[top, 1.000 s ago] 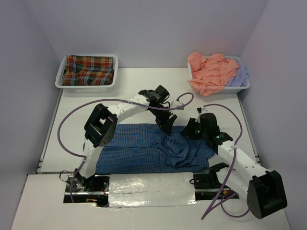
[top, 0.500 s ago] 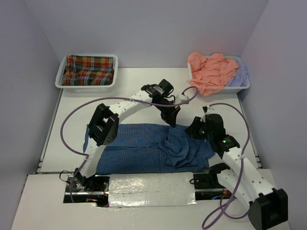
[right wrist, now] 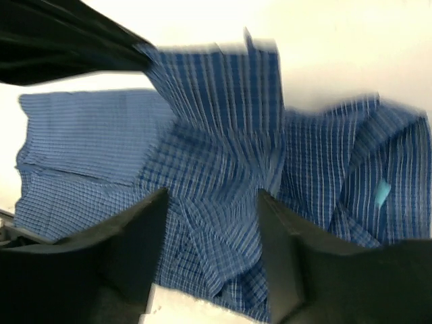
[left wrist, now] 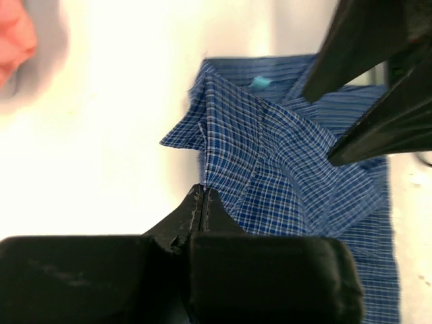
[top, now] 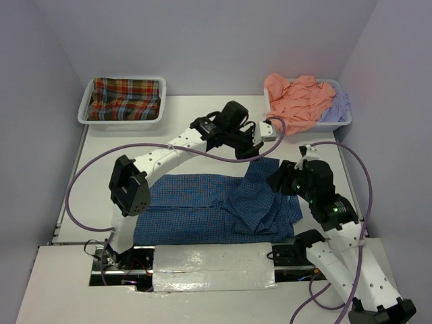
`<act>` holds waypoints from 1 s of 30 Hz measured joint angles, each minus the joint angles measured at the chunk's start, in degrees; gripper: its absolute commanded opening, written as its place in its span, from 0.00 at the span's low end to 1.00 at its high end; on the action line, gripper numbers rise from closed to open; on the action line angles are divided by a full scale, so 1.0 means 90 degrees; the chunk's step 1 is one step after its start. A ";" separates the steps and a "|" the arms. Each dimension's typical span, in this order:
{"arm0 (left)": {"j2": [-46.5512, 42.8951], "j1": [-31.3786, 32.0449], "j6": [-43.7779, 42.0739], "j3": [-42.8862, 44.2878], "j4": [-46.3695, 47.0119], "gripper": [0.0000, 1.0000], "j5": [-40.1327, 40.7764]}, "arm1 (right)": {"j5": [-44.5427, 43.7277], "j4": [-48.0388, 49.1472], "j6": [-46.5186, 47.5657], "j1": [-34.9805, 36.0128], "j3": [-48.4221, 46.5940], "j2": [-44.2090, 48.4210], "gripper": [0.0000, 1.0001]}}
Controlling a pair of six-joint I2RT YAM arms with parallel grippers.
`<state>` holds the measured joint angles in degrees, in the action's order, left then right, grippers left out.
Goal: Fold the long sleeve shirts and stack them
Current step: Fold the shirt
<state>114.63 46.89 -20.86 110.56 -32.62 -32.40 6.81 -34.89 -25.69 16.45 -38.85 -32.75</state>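
Note:
The blue checked shirt [top: 196, 209] lies spread on the table's near half, its right part rumpled. My left gripper [top: 259, 154] is shut on an edge of that right part and holds it up off the table. In the left wrist view the shut jaws [left wrist: 202, 193] pinch the cloth [left wrist: 290, 155]. My right gripper [top: 279, 181] hovers open over the shirt's right side. The right wrist view has only cloth [right wrist: 223, 135] below its spread fingers [right wrist: 145, 223]. The red-green plaid shirt [top: 125, 99] fills the left tray. The salmon shirt [top: 293, 102] and lavender shirt [top: 335, 108] fill the right tray.
Two white trays stand at the back, one at the left [top: 84, 113] and one at the right [top: 337, 126]. Purple cables loop from both arms over the table. A white plate [top: 212, 266] covers the near edge between the arm bases.
My left gripper shut on the shirt's edge and carried it up and back to the right. My right gripper opened and drew away to the right.

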 measured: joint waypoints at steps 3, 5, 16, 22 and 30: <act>-0.0007 -0.0029 0.0027 -0.0287 0.0192 0.00 0.0308 | -0.0075 -0.0248 -0.0206 0.0000 0.0000 -0.0304 0.65; -0.0007 -0.0053 0.0029 -0.0464 0.0270 0.00 0.0454 | -0.0143 -0.0270 -0.0338 0.0000 0.0044 -0.0403 0.56; 0.0617 0.0024 -0.0466 0.0384 0.0627 0.00 0.0313 | -0.0255 -0.0078 -0.0743 0.0000 0.0238 0.0379 0.13; 0.0641 0.0136 -0.1188 0.0138 0.0675 0.00 0.0238 | -0.0364 -0.0092 -0.0911 0.0000 0.0483 0.0172 0.13; 0.0032 0.0238 -0.2504 -0.1479 0.0631 0.01 -0.0078 | -0.1316 -0.0780 -0.1166 0.0000 -0.0306 0.0748 0.15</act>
<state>114.91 49.04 -43.40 97.25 -26.94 -33.10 -5.04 -41.91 -36.18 16.45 -41.60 -26.02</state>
